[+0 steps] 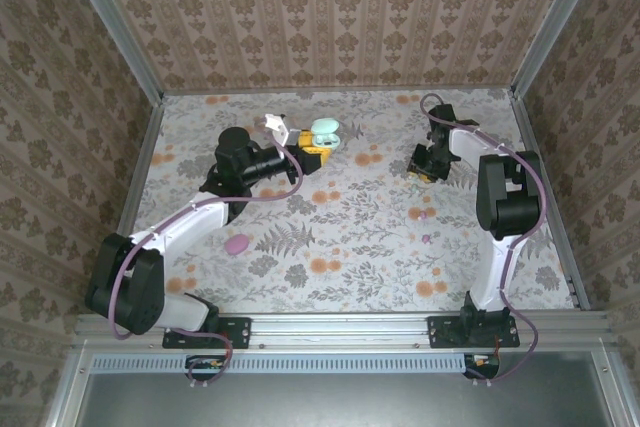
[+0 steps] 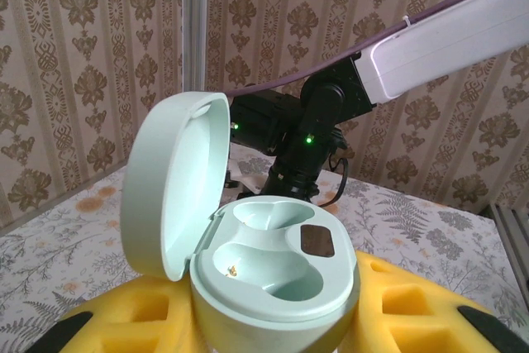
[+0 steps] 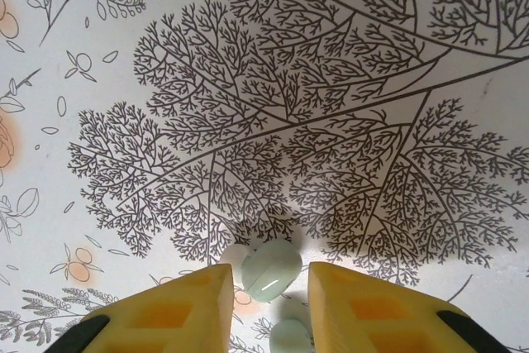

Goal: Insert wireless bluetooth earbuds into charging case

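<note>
Left tool (image 2: 273,328) clenches the open charging case (image 2: 277,274); right tool (image 3: 271,307) straddles 1 earbud (image 3: 271,274), grip unclear.

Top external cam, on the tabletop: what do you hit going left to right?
small pink object → open charging case → right gripper

Bright, even lighting, soft faint shadows, all 3 views mostly sharp
</note>
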Action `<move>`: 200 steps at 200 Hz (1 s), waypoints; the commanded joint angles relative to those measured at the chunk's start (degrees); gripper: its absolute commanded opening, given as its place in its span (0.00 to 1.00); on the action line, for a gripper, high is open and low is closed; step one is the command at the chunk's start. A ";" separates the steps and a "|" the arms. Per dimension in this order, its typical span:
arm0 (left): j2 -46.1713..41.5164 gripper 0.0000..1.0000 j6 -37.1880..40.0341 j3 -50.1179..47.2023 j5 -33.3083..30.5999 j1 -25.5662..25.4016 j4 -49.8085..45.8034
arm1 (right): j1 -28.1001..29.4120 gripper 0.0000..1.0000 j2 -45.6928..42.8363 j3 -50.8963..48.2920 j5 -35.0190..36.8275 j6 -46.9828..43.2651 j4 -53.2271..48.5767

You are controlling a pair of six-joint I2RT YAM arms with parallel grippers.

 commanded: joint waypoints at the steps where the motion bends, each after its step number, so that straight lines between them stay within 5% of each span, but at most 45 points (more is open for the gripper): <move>1: -2.24 0.27 1.37 0.90 0.07 -0.05 0.07 | -0.07 0.32 0.97 0.54 -2.23 1.40 0.57; 200: -1.45 0.27 1.02 2.18 0.25 -0.05 -0.88 | 2.66 0.28 4.77 4.65 -1.29 -8.43 -4.84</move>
